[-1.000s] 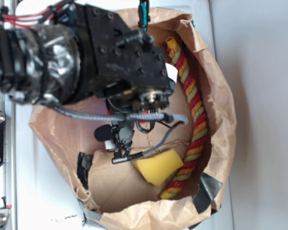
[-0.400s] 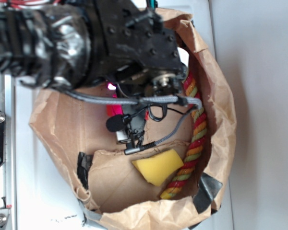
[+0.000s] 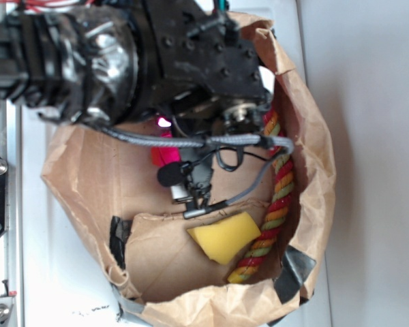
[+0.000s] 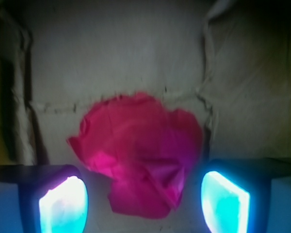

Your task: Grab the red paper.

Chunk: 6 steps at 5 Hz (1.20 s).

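Red paper (image 4: 143,155) between spread tool (image 4: 144,200) fingers, inside brown bag (image 3: 320,170).

White worktop (image 3: 368,136) | directly on it: brown paper bag (image 3: 313,122) lying opened out, rim curled up | black tape patches (image 3: 293,269) at bag's lower edge

Exterior cam is looking straight down from above, taking in the whole open brown paper bag (image 3: 313,170) and the arm. Wrist cam is sitting between the fingers, peering close at the bag floor; both are catching the crumpled bright red paper ball (image 4: 140,177) (image 3: 162,154).
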{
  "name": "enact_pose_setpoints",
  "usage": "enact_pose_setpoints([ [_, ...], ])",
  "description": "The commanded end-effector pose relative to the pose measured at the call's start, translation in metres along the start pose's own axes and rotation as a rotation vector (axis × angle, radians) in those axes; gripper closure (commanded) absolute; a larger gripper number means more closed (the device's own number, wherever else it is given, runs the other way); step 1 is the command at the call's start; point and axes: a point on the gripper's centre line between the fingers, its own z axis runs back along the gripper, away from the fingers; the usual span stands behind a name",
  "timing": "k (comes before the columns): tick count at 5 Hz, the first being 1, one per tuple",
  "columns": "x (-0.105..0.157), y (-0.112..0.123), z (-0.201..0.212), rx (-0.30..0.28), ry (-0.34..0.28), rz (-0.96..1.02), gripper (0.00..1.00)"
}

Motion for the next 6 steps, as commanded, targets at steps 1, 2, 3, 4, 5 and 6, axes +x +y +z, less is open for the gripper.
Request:
enact_pose_setpoints([
  [1,0.011,-0.008,0.003,-0.008,-0.039,-0.007,0.0],
  [2,0.017,-0.01,0.004,0.001,-0.049,-0.002,0.0],
  [3,0.024,-0.013,-0.007,0.019,-0.026,-0.002,0.0],
  [4,0.027,-0.014,-0.012,0.02,-0.013,-0.008,0.0],
  [5,0.03,-0.012,-0.01,0.011,-0.013,0.004,0.0],
  [6,0.029,-0.01,-0.011,0.009,-0.01,0.014,1.0],
])
